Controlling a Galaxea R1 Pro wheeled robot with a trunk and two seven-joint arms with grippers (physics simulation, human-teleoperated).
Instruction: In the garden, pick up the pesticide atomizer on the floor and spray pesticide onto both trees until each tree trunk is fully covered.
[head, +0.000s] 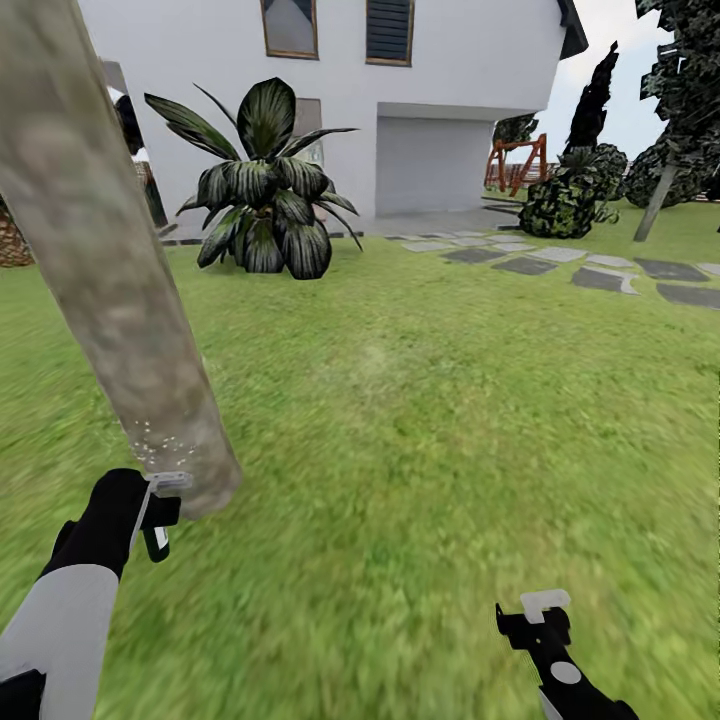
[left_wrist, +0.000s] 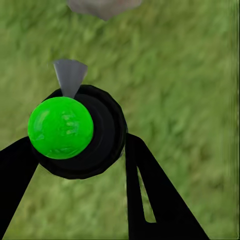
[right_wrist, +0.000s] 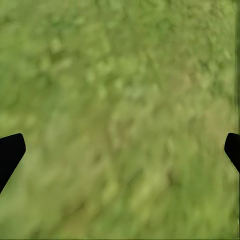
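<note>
Left gripper (left_wrist: 75, 150) clamped round atomizer (left_wrist: 75, 130): black body, bright green round cap, grey nozzle aimed at trunk (head: 110, 290) base, white droplets speckling mottled grey-brown bark. Right gripper (right_wrist: 120, 150) spread wide, hanging over bare lawn (head: 450, 420). Beyond, broad-leaved dark plant (head: 265, 190), grey stepping stones (head: 600, 275), white house (head: 400, 90), dark shrubs (head: 565, 195).

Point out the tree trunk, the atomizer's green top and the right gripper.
tree trunk (head: 120, 330): head view, middle of the mottled column.
atomizer's green top (left_wrist: 60, 127): left wrist view, centre of the green dome.
right gripper (head: 535, 615): head view, between its fingertips.
</note>
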